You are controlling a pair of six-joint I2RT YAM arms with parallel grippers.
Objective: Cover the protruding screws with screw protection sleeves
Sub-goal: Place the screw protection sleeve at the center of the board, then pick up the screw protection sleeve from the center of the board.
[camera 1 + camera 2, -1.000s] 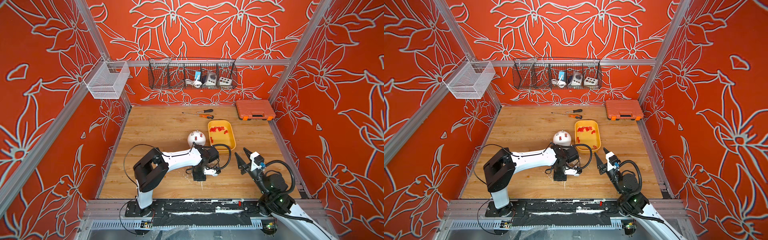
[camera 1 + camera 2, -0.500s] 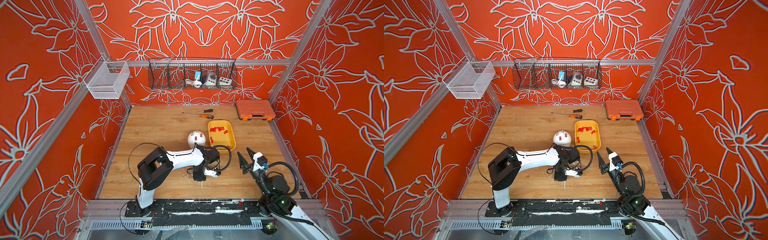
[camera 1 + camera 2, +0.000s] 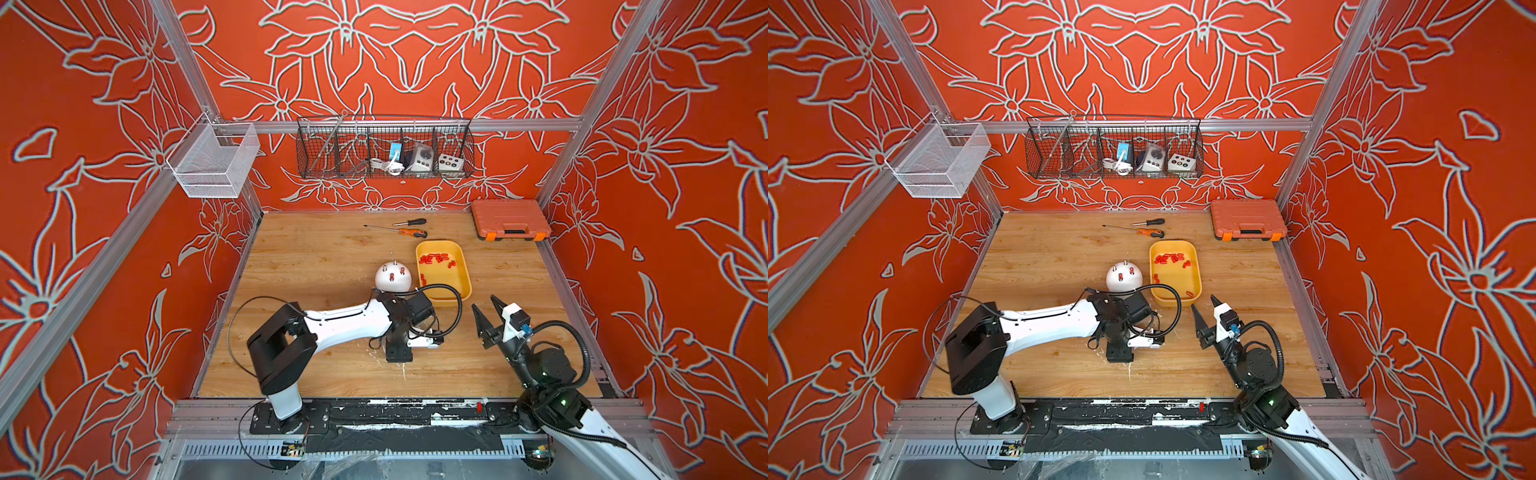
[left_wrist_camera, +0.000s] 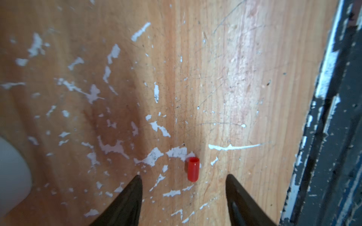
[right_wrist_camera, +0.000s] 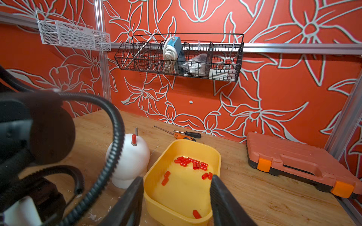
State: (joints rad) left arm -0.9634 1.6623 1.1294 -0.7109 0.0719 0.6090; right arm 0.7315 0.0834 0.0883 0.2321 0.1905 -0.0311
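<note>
Now, your left gripper point(image 4: 183, 175): jaws apart, pointing down at the wooden table point(image 4: 235, 78), holding nothing.
Loose sleeve point(image 4: 193, 169): you'll see it lying on the wood between those fingertips, touching neither.
Your right gripper point(image 5: 176, 177): jaws apart and empty, hovering at the near end of the yellow tray point(image 5: 156, 203).
Screw protection sleeves point(image 5: 191, 162): scattered loose in that tray.
Protruding screws point(image 5: 136, 130): on the white dome point(image 5: 131, 158) beside the tray; two show red caps in both top views, and at least one pin is bare.

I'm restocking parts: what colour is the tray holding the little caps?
Yellow; the tray shows best in the right wrist view.
</note>
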